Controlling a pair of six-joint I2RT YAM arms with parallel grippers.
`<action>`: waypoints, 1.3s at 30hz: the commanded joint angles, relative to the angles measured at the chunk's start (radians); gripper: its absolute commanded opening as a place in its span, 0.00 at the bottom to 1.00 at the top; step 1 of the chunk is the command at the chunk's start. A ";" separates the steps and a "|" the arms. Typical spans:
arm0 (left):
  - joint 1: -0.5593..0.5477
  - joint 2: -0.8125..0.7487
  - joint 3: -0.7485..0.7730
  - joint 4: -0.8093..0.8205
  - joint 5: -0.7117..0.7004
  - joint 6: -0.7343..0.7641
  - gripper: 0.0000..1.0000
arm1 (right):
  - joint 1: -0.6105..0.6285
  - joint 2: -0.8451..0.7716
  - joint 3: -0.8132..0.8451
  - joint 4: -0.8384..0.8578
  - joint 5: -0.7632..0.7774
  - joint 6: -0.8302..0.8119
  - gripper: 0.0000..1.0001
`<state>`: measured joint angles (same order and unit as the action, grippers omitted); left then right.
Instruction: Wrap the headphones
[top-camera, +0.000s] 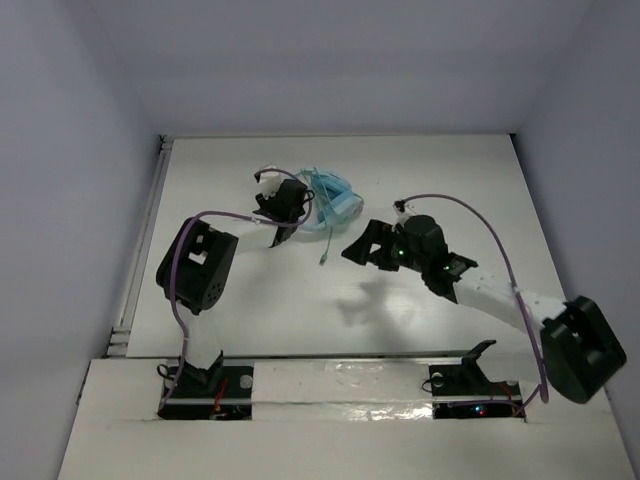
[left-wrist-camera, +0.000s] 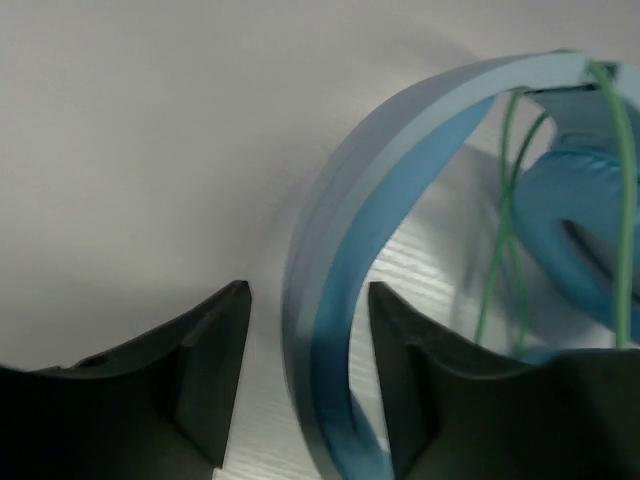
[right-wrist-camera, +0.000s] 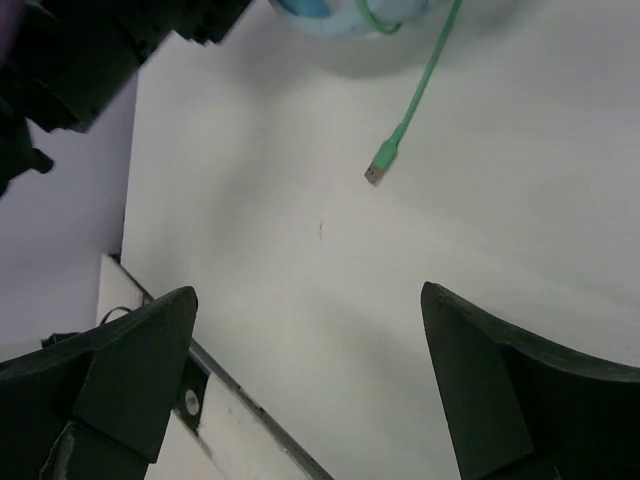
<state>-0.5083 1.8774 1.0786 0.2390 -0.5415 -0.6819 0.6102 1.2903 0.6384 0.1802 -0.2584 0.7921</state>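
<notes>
The light blue headphones (top-camera: 337, 201) lie at the back middle of the table. In the left wrist view the headband (left-wrist-camera: 350, 250) arches up between my left gripper's jaws, with an earcup pad (left-wrist-camera: 575, 215) at right. My left gripper (left-wrist-camera: 310, 300) is open and straddles the headband, with a gap on its left side; it also shows in the top view (top-camera: 298, 212). The pale green cable (left-wrist-camera: 505, 200) is looped across the headphones, and its loose end (top-camera: 325, 252) trails toward me, ending in a plug (right-wrist-camera: 375, 172). My right gripper (right-wrist-camera: 308, 300) is wide open and empty, above the table right of the plug (top-camera: 362, 252).
The white table (top-camera: 300, 300) has a raised rail along its left edge (top-camera: 140, 260) and a step at the near edge (right-wrist-camera: 250, 410). Purple arm cables (top-camera: 480, 225) loop above both arms. Grey walls enclose the table.
</notes>
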 joint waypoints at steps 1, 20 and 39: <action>0.001 -0.056 0.015 0.040 0.021 0.019 0.52 | 0.006 -0.161 0.009 -0.149 0.165 -0.102 1.00; 0.001 -0.711 -0.201 -0.113 0.169 0.054 0.99 | 0.006 -0.618 0.233 -0.413 0.475 -0.251 0.02; 0.001 -1.353 -0.203 -0.466 0.222 0.223 0.99 | 0.006 -0.935 0.280 -0.542 0.800 -0.294 1.00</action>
<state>-0.5087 0.5301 0.8917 -0.1997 -0.3313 -0.5007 0.6102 0.3355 0.9333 -0.3321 0.5098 0.4892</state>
